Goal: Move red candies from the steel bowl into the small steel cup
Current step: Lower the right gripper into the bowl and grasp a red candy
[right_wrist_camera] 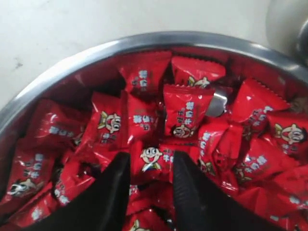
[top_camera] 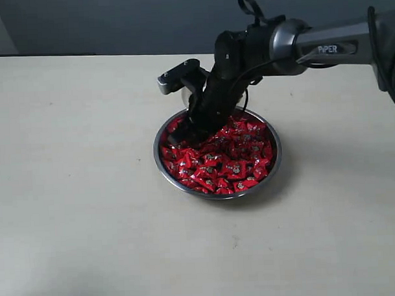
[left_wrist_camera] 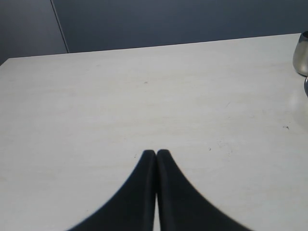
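The right pincer (right_wrist_camera: 151, 157) points down into the steel bowl (right_wrist_camera: 159, 37), at the far left part of the heap as the exterior view shows it. The red candies (top_camera: 230, 160) fill the bowl. The pincer's black fingers stand partly apart, with one candy (right_wrist_camera: 150, 162) directly between the tips. I cannot tell whether they are pressing it yet, nor which way its long axis runs.

The right arm is the nearer one. The left pincer (left_wrist_camera: 156, 153) is closed and empty, hanging over bare desk (top_camera: 76, 191).

Only the right wrist view shows the candy between the tips. Only the left wrist view shows the small steel cup (left_wrist_camera: 301, 54) clearly, standing on the desk. In the exterior view the arm appears to hide it.
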`<action>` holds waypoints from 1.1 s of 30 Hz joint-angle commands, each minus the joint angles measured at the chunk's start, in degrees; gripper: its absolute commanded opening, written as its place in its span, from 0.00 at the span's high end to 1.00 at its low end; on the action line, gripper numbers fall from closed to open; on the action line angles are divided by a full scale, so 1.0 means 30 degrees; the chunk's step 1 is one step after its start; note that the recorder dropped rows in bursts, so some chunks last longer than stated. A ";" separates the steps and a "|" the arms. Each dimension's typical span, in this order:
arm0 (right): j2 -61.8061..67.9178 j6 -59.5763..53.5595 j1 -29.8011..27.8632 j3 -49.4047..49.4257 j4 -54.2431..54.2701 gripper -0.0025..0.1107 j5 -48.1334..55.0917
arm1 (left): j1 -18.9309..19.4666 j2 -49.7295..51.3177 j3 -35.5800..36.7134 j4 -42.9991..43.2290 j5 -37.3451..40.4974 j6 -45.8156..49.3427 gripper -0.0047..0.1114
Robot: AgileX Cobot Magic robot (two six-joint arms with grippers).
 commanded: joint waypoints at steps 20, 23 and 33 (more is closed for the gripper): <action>-0.0644 -0.0168 -0.0020 0.0015 -0.0340 0.98 0.1117 | -0.0155 -0.0091 -0.0159 0.0038 -0.0102 -0.0031 0.96; -0.1344 -0.0099 -0.0020 0.0015 -0.0340 0.98 0.1204 | -0.0155 -0.0091 -0.0159 0.0038 -0.0102 -0.0031 0.96; -0.2859 0.0055 -0.0055 0.0015 -0.0262 0.98 0.0421 | -0.0155 -0.0091 -0.0159 0.0038 -0.0102 -0.0031 0.96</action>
